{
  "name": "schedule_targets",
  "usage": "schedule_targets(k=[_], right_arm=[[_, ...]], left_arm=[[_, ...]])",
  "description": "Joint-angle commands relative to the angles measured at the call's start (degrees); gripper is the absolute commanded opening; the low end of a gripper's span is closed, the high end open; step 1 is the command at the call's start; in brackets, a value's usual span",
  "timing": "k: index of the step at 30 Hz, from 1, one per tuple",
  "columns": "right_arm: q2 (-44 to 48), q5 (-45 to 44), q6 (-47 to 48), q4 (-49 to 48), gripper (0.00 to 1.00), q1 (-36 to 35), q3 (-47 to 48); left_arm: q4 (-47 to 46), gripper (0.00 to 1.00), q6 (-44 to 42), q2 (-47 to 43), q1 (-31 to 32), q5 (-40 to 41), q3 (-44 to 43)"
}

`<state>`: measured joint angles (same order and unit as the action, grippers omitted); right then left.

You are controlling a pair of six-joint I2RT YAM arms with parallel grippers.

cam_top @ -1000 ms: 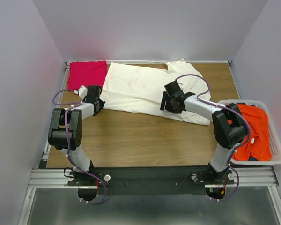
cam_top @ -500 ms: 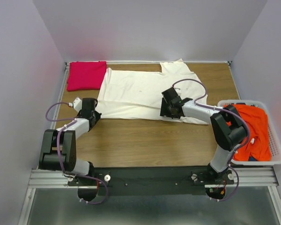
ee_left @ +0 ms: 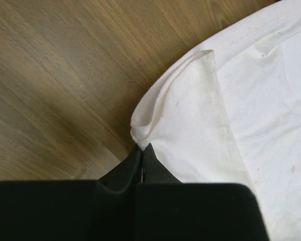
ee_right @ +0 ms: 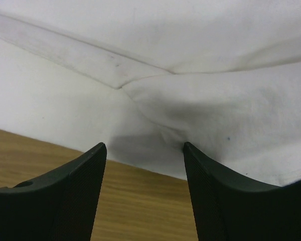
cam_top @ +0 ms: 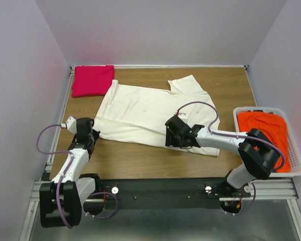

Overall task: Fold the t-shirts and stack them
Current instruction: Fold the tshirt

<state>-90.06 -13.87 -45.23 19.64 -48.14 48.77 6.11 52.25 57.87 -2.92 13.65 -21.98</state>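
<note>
**Near-hem hold: slip and bunching hazards**

Nearest the bases, the left gripper [ee_left: 142, 150] is pinching the near-left hem corner of the cream t-shirt [cam_top: 145, 108]. Its jaws are pressing together on a small fold of fabric at the table [cam_top: 140, 160] surface. On the right, the right gripper [ee_right: 143, 150] is hovering low at the same hem with its jaws spread. A raised wrinkle is lying between the fingers, and nothing is being clamped there.

The cream t-shirt is lying unfolded across the middle of the table, skewed, with one sleeve pointing toward the far right.

Likely faults from this state:

- **One-sided pull.** Only the left corner is being held. If the arms lift now, the hem is likely to drag crooked and the fold line will be running off square.
- **Thin pinch.** The left jaws are gripping very little cloth, so a sharp tug is likely to slip it free.
- **Double layer.** If the right jaws close on the wrinkle, they may be gathering both layers, or extra slack, and bunching the fold.

Further right, the orange t-shirt [cam_top: 261, 125] is lying in the laundry basket [cam_top: 298, 170]. At the far left corner, the magenta t-shirt [cam_top: 93, 80] is lying folded, just beside the cream one. A careless sweep may be disturbing it.
</note>
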Motion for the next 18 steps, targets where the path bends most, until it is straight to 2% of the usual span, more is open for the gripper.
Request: schedule_targets(k=[1, 3, 4, 5, 6, 7, 8, 9, 11, 13, 15, 18], right_arm=[[3.7, 0.8, -7.3, 3.7, 0.70, -2.4, -3.1], [6.9, -0.8, -8.6, 4.5, 0.72, -2.3, -4.0], [8.0, -1.6, -8.8, 4.9, 0.73, -2.3, -4.0], [9.3, -3.2, -9.1, 5.3, 0.75, -2.3, -3.8], [11.5, -4.1, -9.5, 6.8, 0.79, -2.3, -3.1], [12.6, -6.3, -9.7, 8.7, 0.81, -2.3, -2.5], [13.6, -7.4, -10.0, 8.8, 0.81, -2.3, -2.1], [14.5, -8.4, -10.0, 10.9, 0.84, -2.1, -1.7], [16.7, -10.2, -10.3, 13.7, 0.84, -0.6, -1.3], [18.7, -9.1, -10.1, 14.4, 0.82, 3.6, -3.2], [20.4, -7.6, -9.3, 14.7, 0.77, 8.9, -5.0], [22.2, -6.0, -9.3, 14.8, 0.70, 13.3, -7.9]], left_arm=[[3.3, 0.00, -0.6, -4.5, -0.4, -0.7, 1.1], [3.6, 0.02, -0.6, -5.7, -0.4, -1.2, 1.4], [3.8, 0.08, -0.6, -5.8, -0.3, -1.2, 1.3], [4.0, 0.22, -0.7, -6.0, -0.4, -1.2, 0.5], [4.4, 0.31, -1.0, -6.0, -0.4, -1.3, 0.0], [4.7, 0.47, -1.8, -5.9, -0.4, -1.7, -1.5], [5.0, 0.48, -1.8, -6.0, -0.4, -1.7, -2.4], [6.2, 0.58, -2.5, -6.0, -0.4, -1.9, -3.2], [7.2, 0.62, -3.7, -6.8, -0.4, -1.8, -5.9], [8.0, 0.62, -4.3, -8.2, -0.4, -1.6, -8.2], [6.8, 0.63, -6.7, -9.0, -0.4, -3.5, -9.6], [4.9, 0.63, -9.9, -7.5, 0.0, -7.8, -12.5]])
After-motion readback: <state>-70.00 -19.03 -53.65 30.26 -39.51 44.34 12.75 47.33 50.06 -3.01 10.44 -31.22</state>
